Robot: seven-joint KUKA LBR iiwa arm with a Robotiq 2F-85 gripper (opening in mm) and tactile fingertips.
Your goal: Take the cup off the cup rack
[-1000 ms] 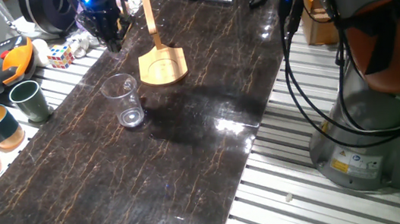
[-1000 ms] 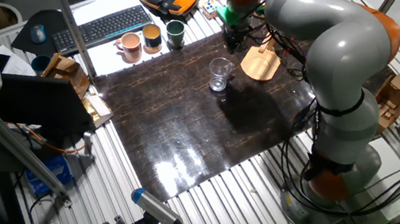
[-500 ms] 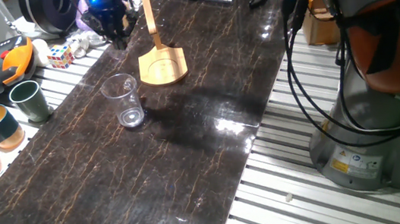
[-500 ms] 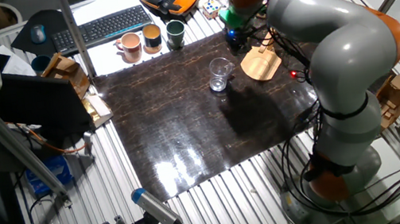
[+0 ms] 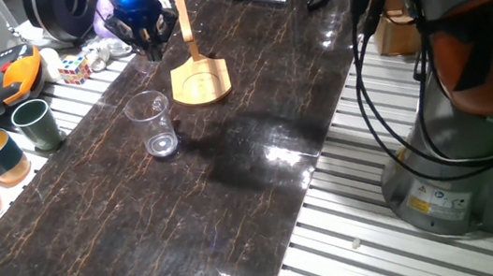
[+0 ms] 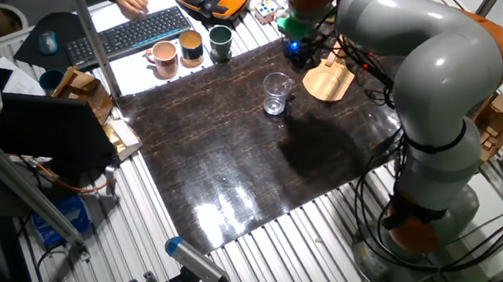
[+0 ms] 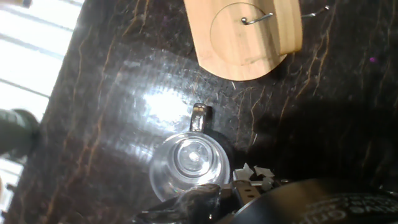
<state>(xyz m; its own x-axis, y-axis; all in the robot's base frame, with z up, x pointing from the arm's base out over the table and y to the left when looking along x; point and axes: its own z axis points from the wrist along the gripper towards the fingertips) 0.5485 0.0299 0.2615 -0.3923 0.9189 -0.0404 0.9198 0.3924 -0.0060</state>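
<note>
In one fixed view, going from the left, the cup (image 5: pixel 153 124) stands upright on the dark desk (image 5: pixel 236 205) left of frame centre, already off the cup rack (image 5: pixel 197 76) and clearly apart from it; the rack sits just right of and above it, its flat base bare and its thin post leaning up toward the top edge. The gripper (image 5: pixel 149 42) hangs at the upper left, above the desk and beside the post, touching neither thing; its fingers are together. In the hand view the cup (image 7: pixel 188 163) shows from above at lower centre and the rack's base (image 7: pixel 249 37) fills the upper right. The cup looks light and stiff, a clear smooth mug with a handle and a thick base, so likely slippery and breakable if squeezed hard or tipped. The safest hold would probably be across the wall near the rim, or 1 finger inside and 1 outside, with gentle force. Compared with 1 second ago, the gripper has shifted a little to the right and upward toward the post, while the cup and the rack lie unchanged.
</note>
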